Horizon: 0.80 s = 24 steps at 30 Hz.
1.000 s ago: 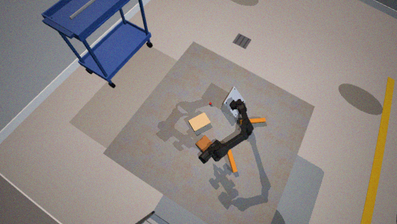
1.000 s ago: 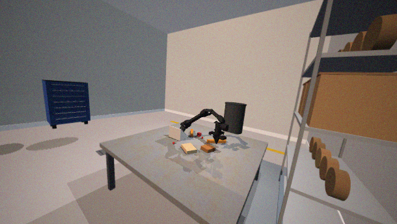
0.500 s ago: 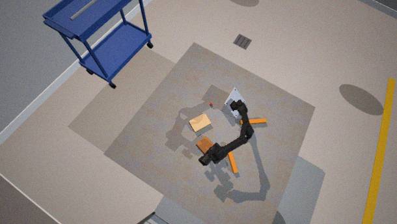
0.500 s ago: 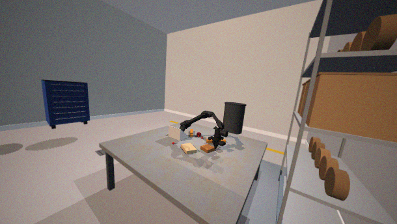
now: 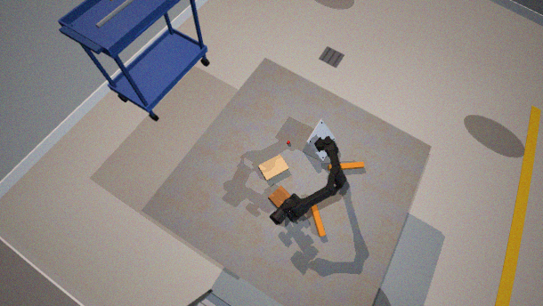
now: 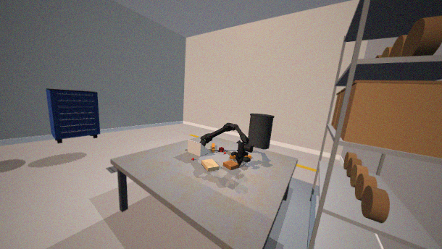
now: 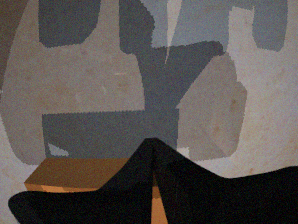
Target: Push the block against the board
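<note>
The square block (image 5: pixel 279 196) (image 6: pixel 230 165), orange-brown, lies flat on the table (image 5: pixel 187 187) (image 6: pixel 163 181); part of it is hidden by the arm in the top view. It also shows in the wrist view (image 7: pixel 75 172), low and partly behind the fingers. The board (image 5: pixel 273 167) (image 6: pixel 210 165), pale tan and rectangular, lies flat beside it. A gap separates the two parts. My gripper (image 6: pixel 239 163) (image 7: pixel 151 144) is shut and empty, pointing down close by the block's right side in the exterior view. Whether the fingertips touch the block is not clear.
A white panel (image 5: pixel 321 129) (image 6: pixel 196 148) stands near the arm's base. Two orange bars (image 5: pixel 352 165) (image 5: pixel 319 221) lie beyond the block. A small red piece (image 5: pixel 288 142) (image 6: pixel 193 159) lies near the board, and a dark red cube (image 6: pixel 221 149) farther back.
</note>
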### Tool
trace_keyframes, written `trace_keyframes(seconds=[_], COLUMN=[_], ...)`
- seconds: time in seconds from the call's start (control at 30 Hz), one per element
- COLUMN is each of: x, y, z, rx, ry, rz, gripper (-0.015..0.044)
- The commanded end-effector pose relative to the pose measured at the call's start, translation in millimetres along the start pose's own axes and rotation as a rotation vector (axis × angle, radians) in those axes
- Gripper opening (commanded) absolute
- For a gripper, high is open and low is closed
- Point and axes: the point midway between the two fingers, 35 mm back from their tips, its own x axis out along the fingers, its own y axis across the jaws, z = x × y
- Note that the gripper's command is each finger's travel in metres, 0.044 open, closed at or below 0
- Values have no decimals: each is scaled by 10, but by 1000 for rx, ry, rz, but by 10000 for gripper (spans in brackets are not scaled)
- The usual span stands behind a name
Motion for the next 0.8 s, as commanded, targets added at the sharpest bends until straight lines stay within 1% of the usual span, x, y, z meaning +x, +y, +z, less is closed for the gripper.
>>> trace_keyframes(seconds=[0.0, 0.77], x=[9, 7], y=[1, -7], z=[-56, -286], rx=[0, 0], ry=[1, 3], rz=[1, 1], gripper=[0, 0])
